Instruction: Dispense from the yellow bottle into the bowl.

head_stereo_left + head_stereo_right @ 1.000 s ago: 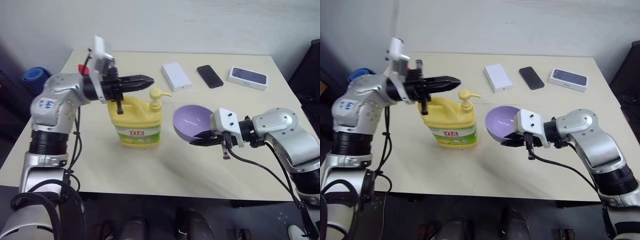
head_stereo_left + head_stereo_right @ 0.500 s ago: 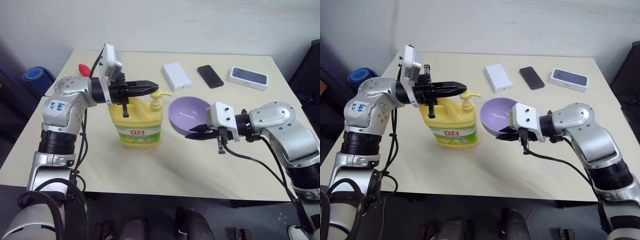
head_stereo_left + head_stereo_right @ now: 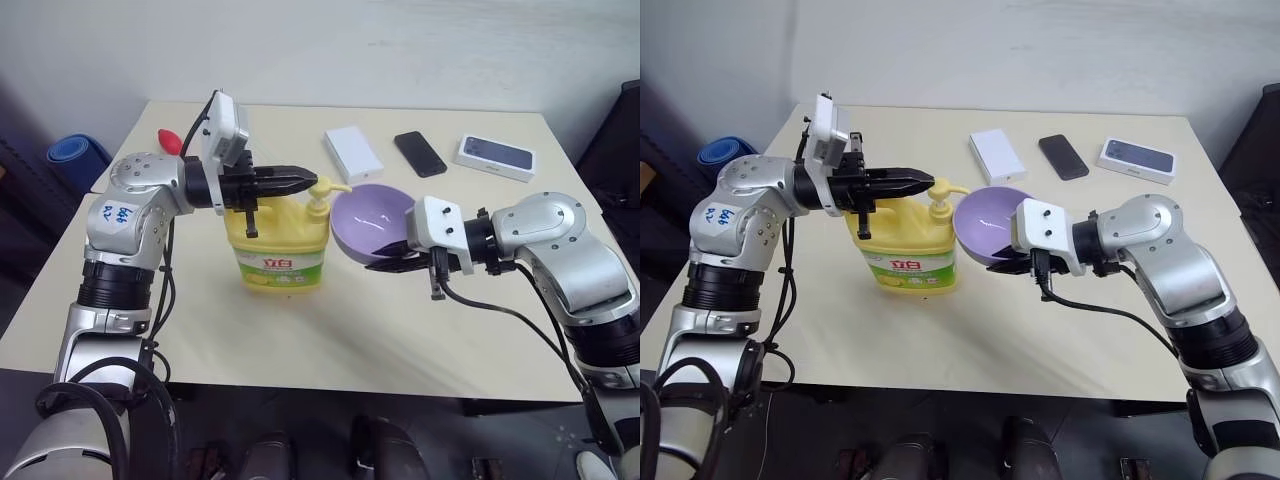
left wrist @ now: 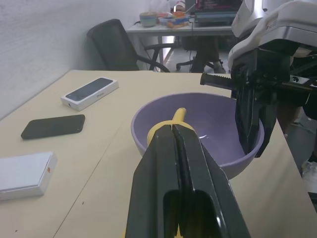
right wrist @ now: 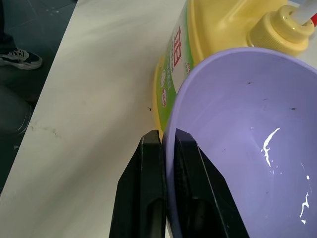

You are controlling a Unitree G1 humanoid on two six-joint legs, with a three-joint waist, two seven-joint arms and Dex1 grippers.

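Observation:
The yellow bottle [image 3: 277,246] stands upright on the table, its pump spout [image 4: 179,114] pointing at the bowl. My left gripper [image 3: 308,179] is shut and lies level, its tips right over the pump head; whether they touch it I cannot tell. The lavender bowl [image 3: 368,221] hangs above the table just right of the bottle, tilted, its near edge under the spout. My right gripper [image 5: 167,145] is shut on the bowl's rim. A few white streaks [image 5: 269,140] lie inside the bowl.
At the back of the table lie a white box [image 3: 352,153], a black phone [image 3: 420,152] and a phone box [image 3: 494,157]. A small red thing [image 3: 167,138] sits at the back left. A blue roll [image 3: 72,155] lies beyond the table's left edge.
My left gripper has come down onto the pump head. My right gripper has carried the bowl left and a little up, close against the bottle's spout.

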